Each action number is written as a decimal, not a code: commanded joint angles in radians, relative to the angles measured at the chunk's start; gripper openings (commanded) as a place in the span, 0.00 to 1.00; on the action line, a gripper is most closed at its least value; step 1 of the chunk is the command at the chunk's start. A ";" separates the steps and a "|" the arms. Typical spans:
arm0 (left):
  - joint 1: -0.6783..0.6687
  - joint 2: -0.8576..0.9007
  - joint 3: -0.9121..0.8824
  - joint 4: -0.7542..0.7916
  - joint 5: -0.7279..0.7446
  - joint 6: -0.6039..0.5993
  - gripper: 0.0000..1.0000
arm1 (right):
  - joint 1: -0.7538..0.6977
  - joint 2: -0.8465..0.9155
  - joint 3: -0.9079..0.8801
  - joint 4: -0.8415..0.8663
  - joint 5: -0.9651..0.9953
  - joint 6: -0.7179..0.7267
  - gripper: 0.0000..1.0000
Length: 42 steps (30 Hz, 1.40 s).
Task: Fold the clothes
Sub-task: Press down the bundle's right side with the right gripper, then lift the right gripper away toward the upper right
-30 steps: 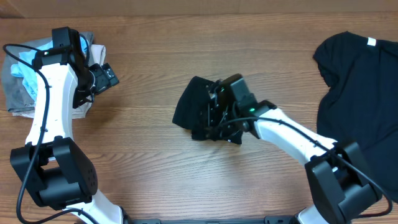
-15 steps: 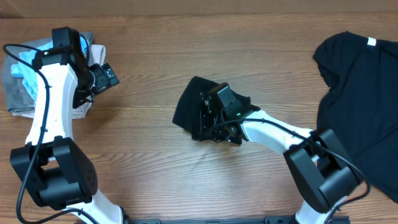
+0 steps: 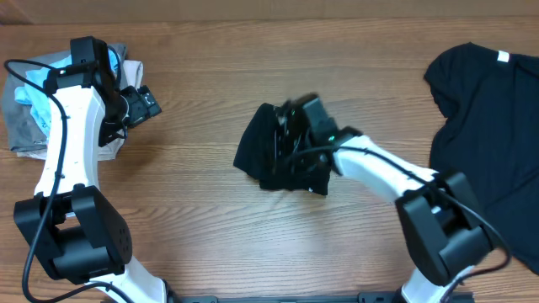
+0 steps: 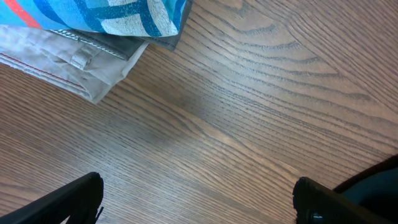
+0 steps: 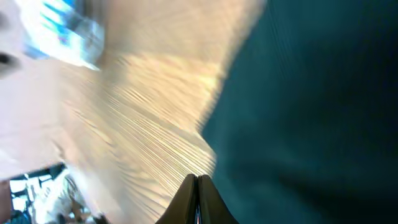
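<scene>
A black T-shirt (image 3: 255, 150) lies folded into a small bundle at the middle of the table. My right gripper (image 3: 290, 130) hovers over it, blurred by motion. In the right wrist view its fingers (image 5: 198, 198) are pressed together with nothing between them, at the edge of the dark fabric (image 5: 311, 112). A second black T-shirt (image 3: 493, 135) with a small white tag (image 3: 504, 57) lies spread out at the far right. My left gripper (image 3: 143, 103) stands open over bare wood at the upper left, its fingertips (image 4: 71, 199) wide apart and holding nothing.
A heap of grey and blue-striped cloth (image 3: 29, 97) sits at the far left edge, behind my left arm. The left wrist view shows its blue striped piece (image 4: 118, 15) and grey hem (image 4: 74, 56) just above the gripper.
My right gripper has shifted slightly over the folded black shirt and now sits farther back over it, still shut. The left arm has not moved.
</scene>
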 commanded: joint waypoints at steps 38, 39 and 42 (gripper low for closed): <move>-0.009 -0.007 0.012 0.000 0.010 0.002 1.00 | -0.290 -0.040 0.179 0.000 0.120 -0.027 0.78; -0.009 -0.007 0.012 0.000 0.010 0.002 1.00 | -0.306 -0.059 0.179 -0.035 0.131 -0.027 0.97; -0.009 -0.007 0.012 0.000 0.010 0.002 1.00 | -0.366 -0.102 0.179 -0.179 0.218 -0.027 1.00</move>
